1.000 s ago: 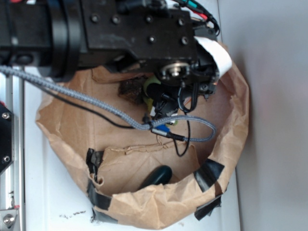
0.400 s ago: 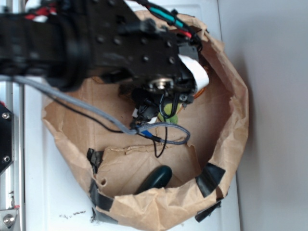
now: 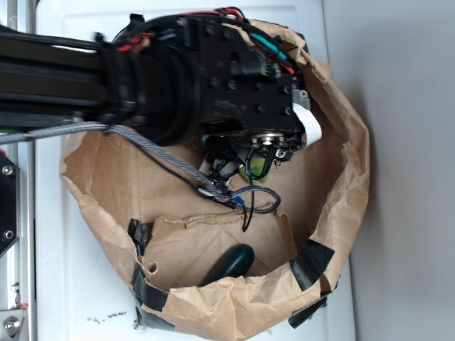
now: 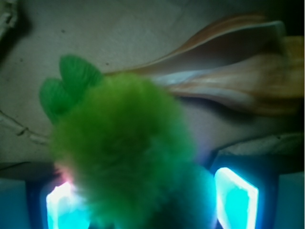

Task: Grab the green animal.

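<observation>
- From outside, my arm [image 3: 178, 85] hides nearly all of the green animal [image 3: 254, 168].
- Up close its fur [image 4: 124, 157] blurs, spilling past the bottom edge.
- The shell [image 4: 228, 76] runs off the right edge.
- My finger pads [image 4: 236, 198] are cropped below.

We see the green animal [image 4: 121, 152] between the two fingers [image 4: 236, 198] of the gripper [image 4: 147, 200], and the seashell [image 4: 228, 81] lies just behind it, to the right. All are inside the paper bag [image 3: 341, 234]. The oval object [image 3: 231, 261] lies well apart, near the bag's taped wall.
</observation>
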Robot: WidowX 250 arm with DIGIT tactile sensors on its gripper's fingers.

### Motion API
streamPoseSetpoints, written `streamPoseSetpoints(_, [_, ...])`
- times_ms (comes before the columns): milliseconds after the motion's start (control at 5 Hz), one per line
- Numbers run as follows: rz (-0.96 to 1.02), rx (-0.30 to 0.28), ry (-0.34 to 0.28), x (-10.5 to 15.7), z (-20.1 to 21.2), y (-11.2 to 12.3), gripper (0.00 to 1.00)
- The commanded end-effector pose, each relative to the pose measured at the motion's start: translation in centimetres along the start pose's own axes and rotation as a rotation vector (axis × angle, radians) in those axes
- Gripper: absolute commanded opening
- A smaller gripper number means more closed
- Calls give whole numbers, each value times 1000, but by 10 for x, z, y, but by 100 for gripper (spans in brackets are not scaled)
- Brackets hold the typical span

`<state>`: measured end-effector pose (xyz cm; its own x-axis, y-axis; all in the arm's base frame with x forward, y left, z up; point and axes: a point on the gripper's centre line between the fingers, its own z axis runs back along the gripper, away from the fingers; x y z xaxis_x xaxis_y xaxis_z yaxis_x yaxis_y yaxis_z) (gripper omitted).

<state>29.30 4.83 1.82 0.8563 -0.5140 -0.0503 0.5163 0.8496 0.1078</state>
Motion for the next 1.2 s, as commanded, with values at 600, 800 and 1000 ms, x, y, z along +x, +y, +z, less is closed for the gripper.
streamPoseSetpoints(600, [129, -176, -240, -30, 113, -25, 0])
streamPoseSetpoints(800, [263, -244, -256, -44, 165, -29, 0])
streamPoseSetpoints(1000, [325, -210, -313, -44, 181, -28, 0])
